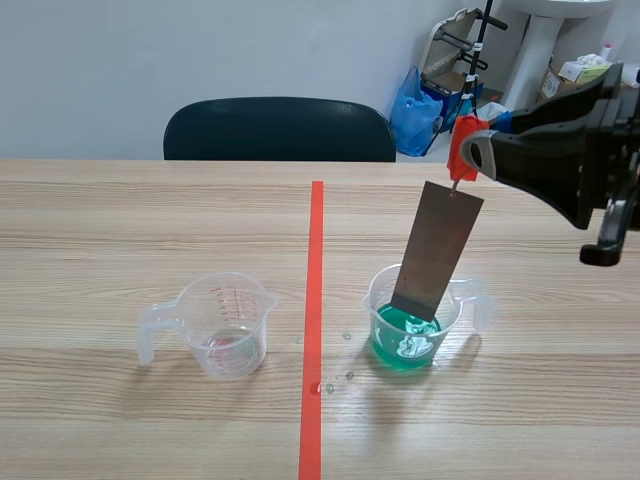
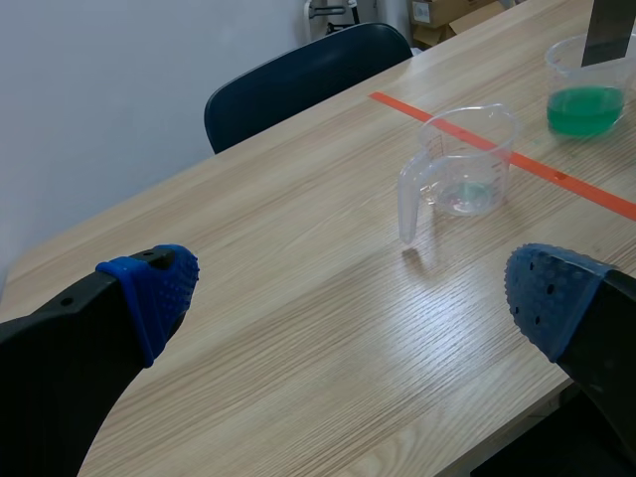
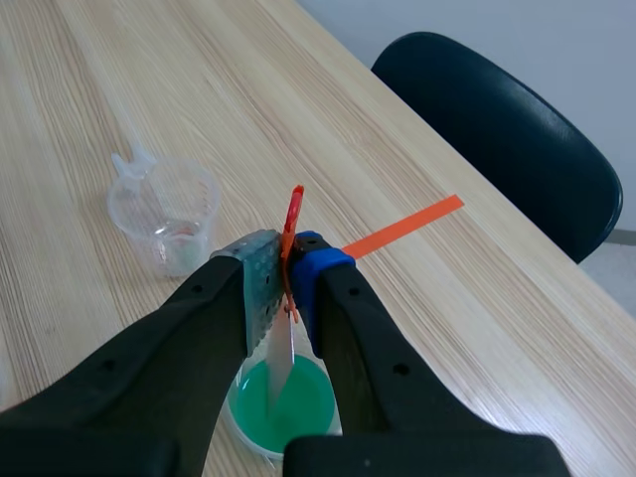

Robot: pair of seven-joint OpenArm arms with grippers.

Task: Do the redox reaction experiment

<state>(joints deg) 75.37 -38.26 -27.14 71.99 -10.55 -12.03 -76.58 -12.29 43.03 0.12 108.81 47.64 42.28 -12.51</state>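
My right gripper (image 1: 466,150) is shut on a red clip (image 1: 461,143) that carries a grey metal plate (image 1: 437,249). The plate hangs tilted, its lower end inside a clear beaker of green liquid (image 1: 407,335) right of the tape line. From the right wrist view the clip (image 3: 291,238) is pinched between the pads and the plate (image 3: 281,358) drops into the green liquid (image 3: 283,402). A second clear beaker (image 1: 224,325) holding a little clear liquid stands left of the line, also seen as the clear beaker (image 2: 465,169) ahead of my open left gripper (image 2: 348,298).
A dark chair (image 1: 279,129) stands at the far table edge. A few droplets (image 1: 340,378) lie on the wood near the tape line. Bags and boxes (image 1: 420,110) sit beyond the table at the back right.
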